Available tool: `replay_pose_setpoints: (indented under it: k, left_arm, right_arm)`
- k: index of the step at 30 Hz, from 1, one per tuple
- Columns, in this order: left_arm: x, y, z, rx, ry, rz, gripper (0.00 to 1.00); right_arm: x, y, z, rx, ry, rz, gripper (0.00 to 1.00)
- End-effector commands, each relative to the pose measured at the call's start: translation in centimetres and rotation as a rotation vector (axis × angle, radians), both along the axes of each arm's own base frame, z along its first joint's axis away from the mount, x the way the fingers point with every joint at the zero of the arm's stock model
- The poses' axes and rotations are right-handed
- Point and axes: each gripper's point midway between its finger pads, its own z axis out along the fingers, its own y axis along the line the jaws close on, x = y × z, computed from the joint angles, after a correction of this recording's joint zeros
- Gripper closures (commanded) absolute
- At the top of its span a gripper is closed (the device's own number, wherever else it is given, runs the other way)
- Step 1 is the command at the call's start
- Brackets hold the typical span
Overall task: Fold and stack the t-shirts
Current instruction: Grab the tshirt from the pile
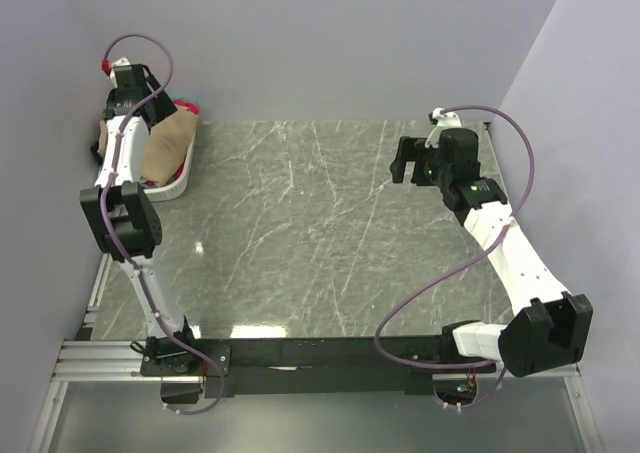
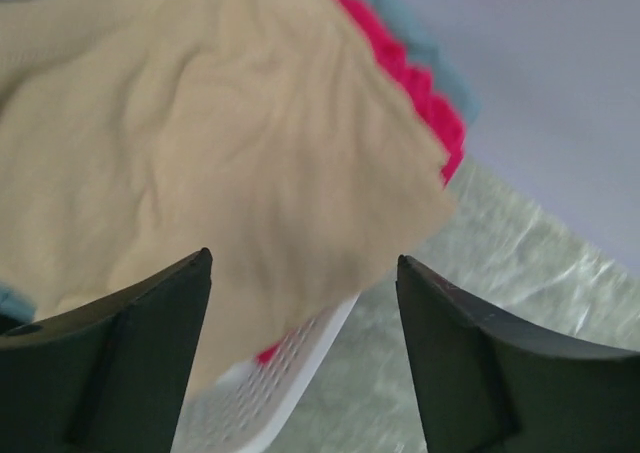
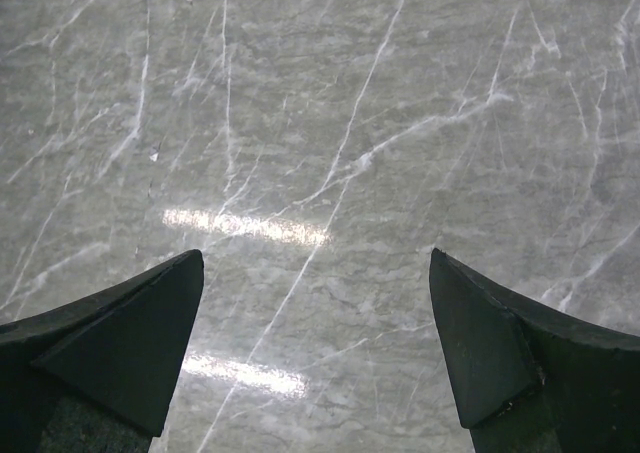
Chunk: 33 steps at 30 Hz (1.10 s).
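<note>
A tan t-shirt (image 2: 220, 143) lies heaped on top of a white basket (image 2: 260, 393) and droops over its rim. A red-pink t-shirt (image 2: 420, 103) and a pale blue-grey one (image 2: 400, 13) show behind it. From above, the tan t-shirt (image 1: 172, 141) and the red-pink one (image 1: 188, 107) sit in the basket (image 1: 178, 185) at the far left. My left gripper (image 2: 303, 258) hovers close over the tan cloth's lower edge, jaws apart, holding nothing. My right gripper (image 3: 315, 255) stands open over bare table at the far right (image 1: 400, 161).
The grey marble table (image 1: 300, 233) runs from the basket to the right arm. Walls close in on the left, back and right. The basket stands against the left wall at the table's far left corner. A black rail (image 1: 320, 353) with the arm bases lines the near edge.
</note>
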Motion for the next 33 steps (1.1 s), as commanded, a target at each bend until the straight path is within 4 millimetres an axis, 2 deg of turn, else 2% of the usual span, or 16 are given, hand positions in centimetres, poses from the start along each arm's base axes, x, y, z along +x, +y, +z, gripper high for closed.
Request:
replay_pose_setpoints:
  k: [1, 6, 8, 10, 13, 14, 15, 17, 18, 21, 24, 27, 28, 31, 32, 33]
  left_arm:
    - [3.7, -1.2, -0.2, -0.047, -0.056, -0.074, 0.24]
    - [5.2, -1.9, -3.2, -0.104, -0.039, -0.103, 0.22]
    - [5.4, -1.9, -5.0, -0.113, -0.011, -0.1, 0.31]
    - [5.6, -1.8, -6.4, -0.116, 0.008, -0.094, 0.28]
    - [5.7, -1.8, -7.8, -0.11, 0.035, -0.089, 0.37]
    - [5.7, -1.7, -8.2, -0.104, 0.042, -0.082, 0.46]
    - [5.6, -1.6, -8.5, -0.103, 0.048, -0.072, 0.66]
    - [5.6, -1.6, -9.2, -0.105, 0.058, -0.067, 0.84]
    - [5.6, -1.4, -9.3, -0.103, 0.062, -0.054, 0.99]
    - [5.5, -1.9, -8.1, -0.107, 0.044, -0.065, 0.99]
    - [5.4, -3.1, -3.3, -0.065, -0.023, -0.1, 0.99]
    - [4.5, -4.6, 4.0, -0.005, -0.125, -0.132, 0.99]
    - [3.6, -5.1, 7.7, 0.005, -0.187, -0.142, 0.99]
    - [1.1, -6.1, 14.9, 0.004, -0.304, -0.168, 0.99]
    - [0.4, -6.7, 17.1, -0.001, -0.345, -0.197, 0.99]
    - [-0.5, -7.3, 18.1, -0.012, -0.349, -0.221, 0.99]
  right_arm:
    - [1.3, 1.0, 0.3, 0.004, -0.024, 0.044, 0.0]
    - [1.7, 1.1, -0.6, -0.012, 0.013, 0.05, 0.0]
    - [1.8, 1.1, -0.9, -0.015, 0.023, 0.05, 0.0]
    - [1.8, 1.3, -0.9, -0.007, 0.022, 0.057, 0.0]
    - [1.6, 1.7, -0.8, 0.01, 0.022, 0.078, 0.0]
    - [1.6, 1.8, -0.8, 0.014, 0.022, 0.083, 0.0]
    - [1.5, 1.9, -0.6, 0.021, 0.019, 0.087, 0.0]
    - [1.5, 1.9, -0.7, 0.016, 0.021, 0.086, 0.0]
    - [1.5, 1.8, -0.5, 0.015, 0.016, 0.083, 0.0]
    - [1.4, 1.6, -0.6, 0.011, 0.018, 0.075, 0.0]
    - [1.5, 1.8, -0.9, 0.016, 0.022, 0.082, 0.0]
    - [1.5, 2.2, -1.1, 0.023, 0.035, 0.096, 0.0]
    - [1.5, 2.1, -1.0, 0.025, 0.035, 0.094, 0.0]
    - [1.3, 2.2, -1.3, 0.03, 0.044, 0.101, 0.0]
    - [1.3, 2.2, -1.3, 0.032, 0.046, 0.103, 0.0]
    - [1.2, 2.3, -1.2, 0.033, 0.045, 0.107, 0.0]
